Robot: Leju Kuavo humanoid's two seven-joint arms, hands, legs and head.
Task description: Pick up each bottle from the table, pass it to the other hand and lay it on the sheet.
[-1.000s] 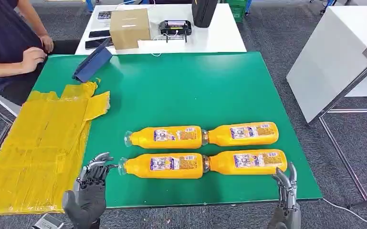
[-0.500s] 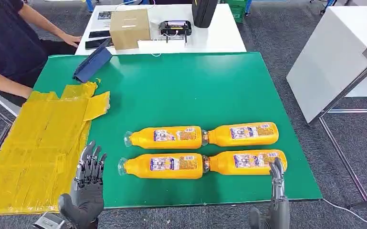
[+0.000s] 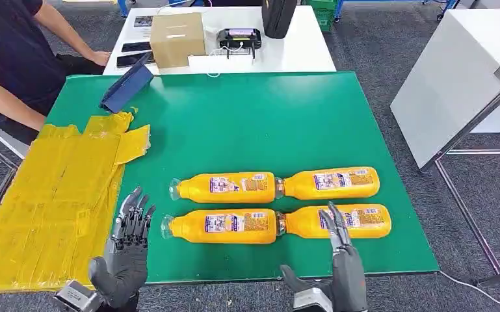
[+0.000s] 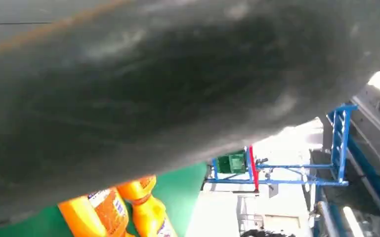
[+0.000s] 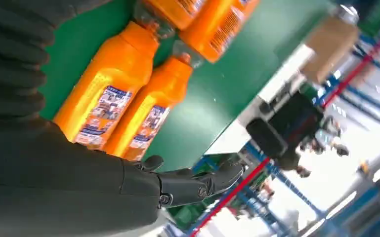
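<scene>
Four orange bottles lie flat on the green table [image 3: 253,117] in two rows, cap meeting base mid-row: far-left bottle [image 3: 224,186], far-right bottle [image 3: 330,182], near-left bottle [image 3: 221,225], near-right bottle [image 3: 357,221]. Yellow sheet [image 3: 52,195] at 9 o'clock from them. Right hand [image 3: 341,260] empty, fingers extended over near-right bottle. Left hand [image 3: 127,250] empty, fingers spread, at 8 o'clock by near-left bottle's cap. Person [image 3: 13,58] seated at 10 o'clock.

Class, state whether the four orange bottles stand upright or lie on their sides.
Lying: all four orange bottles rest lengthwise on the green table.
</scene>
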